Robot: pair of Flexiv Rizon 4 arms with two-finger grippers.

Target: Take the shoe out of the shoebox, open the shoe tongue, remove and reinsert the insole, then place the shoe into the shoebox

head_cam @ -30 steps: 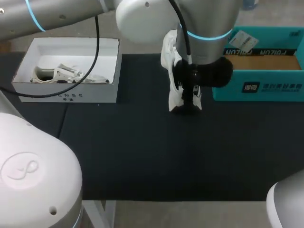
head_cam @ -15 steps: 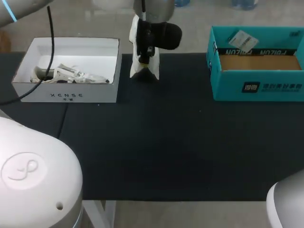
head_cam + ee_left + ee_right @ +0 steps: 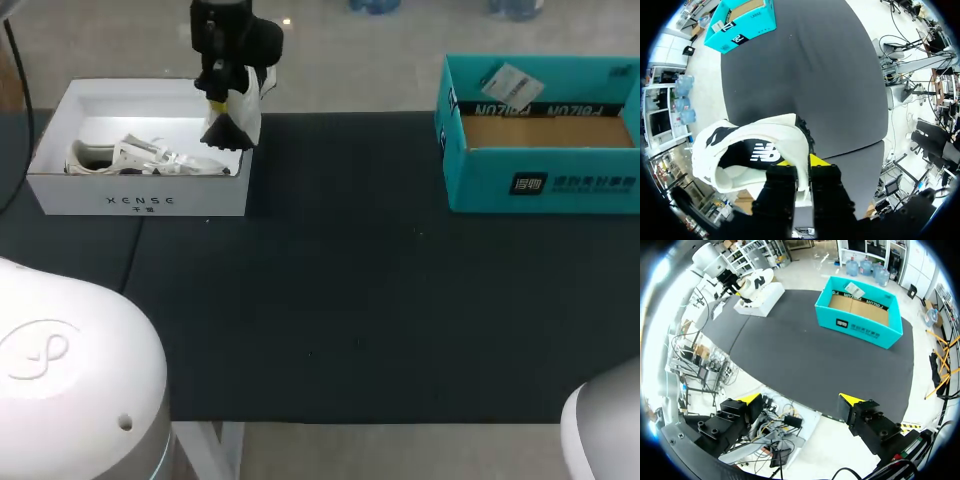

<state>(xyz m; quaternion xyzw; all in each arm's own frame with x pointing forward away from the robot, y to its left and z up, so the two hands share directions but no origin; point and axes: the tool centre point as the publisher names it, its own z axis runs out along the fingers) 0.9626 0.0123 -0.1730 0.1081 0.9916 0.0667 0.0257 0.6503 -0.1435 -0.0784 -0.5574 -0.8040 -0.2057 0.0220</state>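
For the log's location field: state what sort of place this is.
Probably a robot test bench in a lab: a black-matted table, a white shoebox and a teal box on it, and the left gripper holding a white shoe.

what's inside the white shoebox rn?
Something white with laces, seemingly a second shoe, lies in the white shoebox. The held shoe in the left gripper hangs over its right end, hiding that corner.

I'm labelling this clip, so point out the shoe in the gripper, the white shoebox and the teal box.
shoe point(image 3: 785, 127), left wrist view, on its white upper.
white shoebox point(image 3: 140, 200), head view, on its front wall.
teal box point(image 3: 545, 185), head view, on its front wall.
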